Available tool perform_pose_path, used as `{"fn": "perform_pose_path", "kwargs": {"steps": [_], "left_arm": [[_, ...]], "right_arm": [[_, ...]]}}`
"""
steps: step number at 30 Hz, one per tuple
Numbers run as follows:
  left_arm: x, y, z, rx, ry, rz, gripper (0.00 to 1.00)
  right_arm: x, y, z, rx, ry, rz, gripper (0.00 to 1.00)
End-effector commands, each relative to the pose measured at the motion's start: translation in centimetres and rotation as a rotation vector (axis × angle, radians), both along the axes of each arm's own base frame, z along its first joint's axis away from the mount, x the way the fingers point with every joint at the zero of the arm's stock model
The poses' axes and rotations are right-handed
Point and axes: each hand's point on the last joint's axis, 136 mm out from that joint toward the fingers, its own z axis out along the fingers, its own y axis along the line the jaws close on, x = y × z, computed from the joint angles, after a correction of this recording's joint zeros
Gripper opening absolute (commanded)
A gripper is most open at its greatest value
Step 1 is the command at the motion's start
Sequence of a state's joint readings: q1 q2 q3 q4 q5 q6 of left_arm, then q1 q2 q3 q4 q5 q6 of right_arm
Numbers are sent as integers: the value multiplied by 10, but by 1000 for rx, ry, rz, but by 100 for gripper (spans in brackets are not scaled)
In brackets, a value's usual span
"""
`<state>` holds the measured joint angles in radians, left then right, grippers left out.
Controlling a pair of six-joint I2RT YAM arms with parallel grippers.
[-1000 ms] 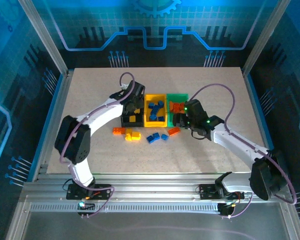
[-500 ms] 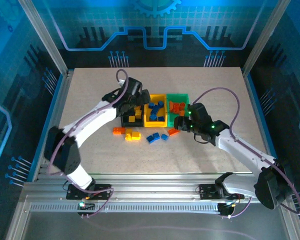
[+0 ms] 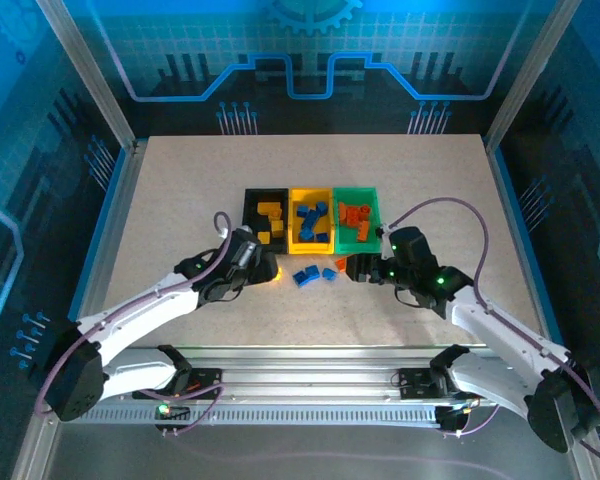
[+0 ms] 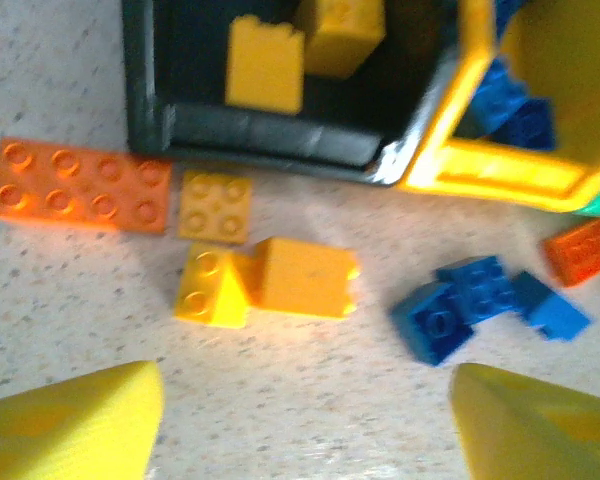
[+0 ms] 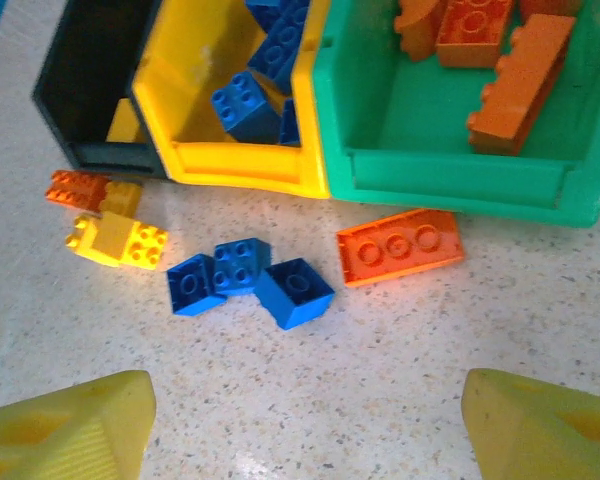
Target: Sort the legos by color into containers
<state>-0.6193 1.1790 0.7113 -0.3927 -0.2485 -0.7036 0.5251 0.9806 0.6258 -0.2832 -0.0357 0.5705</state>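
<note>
On desk (image 3: pixel 180 200): black bin (image 3: pixel 252 200), yellow bin (image 3: pixel 311 247), green bin (image 3: pixel 357 194), all part-filled. Both arms have pulled back fr bins. Left gripper (image 4: pixel 300 420) & right gripper (image 5: pixel 300 430) gape empty over loose yellow legos (image 4: pixel 302 277), blue legos (image 5: pixel 242 268), orange lego (image 5: pixel 400 246). Nxt pick likely.

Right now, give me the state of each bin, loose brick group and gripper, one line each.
black bin, upright, holds yellow bricks
yellow bin, upright, holds blue bricks
green bin, upright, holds orange bricks
loose blue bricks, on the table, unsorted
loose yellow bricks, on the table, unsorted
loose orange bricks, on the table, unsorted
left gripper, open, empty
right gripper, open, empty
</note>
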Motion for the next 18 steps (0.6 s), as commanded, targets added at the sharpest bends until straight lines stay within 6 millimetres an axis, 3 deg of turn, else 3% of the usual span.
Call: {"fn": "perform_pose_path", "kwargs": {"steps": [1,6,11,18], "left_arm": [[12,8,-15,-10,1,46,71],[23,24,-43,21,30,91,65],[35,19,-55,11,39,75,58],[31,20,-75,37,87,75,54]], "right_arm": [[-4,11,13,46,-52,64,82],[-5,10,14,38,-47,59,82],[-6,7,15,33,-51,49,82],[-6,4,17,18,-55,37,82]]}}
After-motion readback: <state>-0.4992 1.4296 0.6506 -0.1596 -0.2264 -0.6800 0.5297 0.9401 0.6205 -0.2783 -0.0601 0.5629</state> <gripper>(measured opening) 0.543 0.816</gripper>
